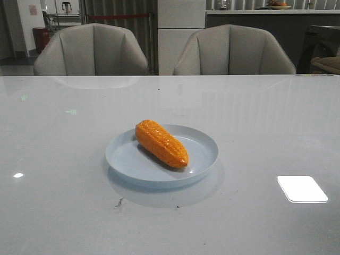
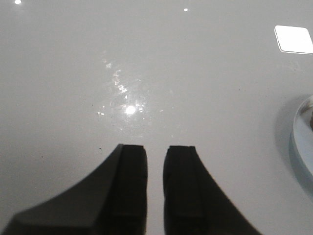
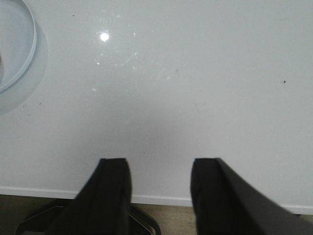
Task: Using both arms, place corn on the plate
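The orange-yellow corn (image 1: 161, 143) lies diagonally in the pale-blue plate (image 1: 127, 156) at the middle of the white table. Neither gripper shows in the front view. In the left wrist view my left gripper (image 2: 155, 147) hovers over bare table with its jaws drawn almost together and nothing between them; the plate's rim (image 2: 299, 139) shows at the frame's edge. In the right wrist view my right gripper (image 3: 160, 161) is open and empty, over the table's near edge, with the plate's rim (image 3: 33, 41) off to the side. Both grippers are apart from the plate.
Two grey chairs (image 1: 90, 50) (image 1: 234, 50) stand behind the table's far edge. The table's near edge (image 3: 220, 200) runs just under my right gripper, with floor below it. A bright reflection (image 1: 302, 188) lies right of the plate.
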You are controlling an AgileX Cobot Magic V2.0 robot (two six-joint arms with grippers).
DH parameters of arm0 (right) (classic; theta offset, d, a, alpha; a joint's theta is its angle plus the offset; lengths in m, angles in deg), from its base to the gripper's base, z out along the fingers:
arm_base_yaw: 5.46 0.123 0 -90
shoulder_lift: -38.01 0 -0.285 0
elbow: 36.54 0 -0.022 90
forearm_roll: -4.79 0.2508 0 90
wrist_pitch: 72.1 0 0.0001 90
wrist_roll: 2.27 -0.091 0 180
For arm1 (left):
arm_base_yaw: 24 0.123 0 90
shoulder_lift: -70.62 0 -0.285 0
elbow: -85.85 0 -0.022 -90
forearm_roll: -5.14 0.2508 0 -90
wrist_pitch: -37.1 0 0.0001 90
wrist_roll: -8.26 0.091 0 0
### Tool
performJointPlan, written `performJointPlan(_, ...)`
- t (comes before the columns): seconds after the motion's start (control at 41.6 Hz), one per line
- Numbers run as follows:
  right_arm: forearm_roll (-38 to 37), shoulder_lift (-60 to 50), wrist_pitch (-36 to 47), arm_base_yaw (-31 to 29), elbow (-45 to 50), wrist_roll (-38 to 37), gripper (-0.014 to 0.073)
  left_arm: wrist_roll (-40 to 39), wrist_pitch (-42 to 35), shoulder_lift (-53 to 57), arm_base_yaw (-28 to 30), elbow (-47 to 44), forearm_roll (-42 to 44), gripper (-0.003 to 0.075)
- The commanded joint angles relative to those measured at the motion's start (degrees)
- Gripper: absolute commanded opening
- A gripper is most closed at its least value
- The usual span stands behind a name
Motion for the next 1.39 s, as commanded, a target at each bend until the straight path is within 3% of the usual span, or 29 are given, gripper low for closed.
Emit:
performJointPlan(0.0, 0.1, -0.5, 3.0, -0.4, -1.3, 0.1, 0.0226, -0.6, -4.2, 0.9, 0.1, 1.5, -0.7, 0.0089)
performJointPlan(0.216, 0.1, -0.5, 3.0, -0.4, -1.3, 0.1, 0.0047, -0.6, -4.2, 0.9, 0.1, 1.5, -0.7, 0.0092)
performJointPlan(1.082, 0.1, -0.5, 3.0, -0.4, -1.3, 0.1, 0.0049, -0.6, -4.5, 2.4, 0.1, 0.3, -0.7, 0.0092)
performJointPlan(1.37, 0.1, -0.5, 3.0, -0.4, -1.3, 0.1, 0.0049, -0.6, -18.4, 18.1, 0.1, -8.7, -0.7, 0.0092)
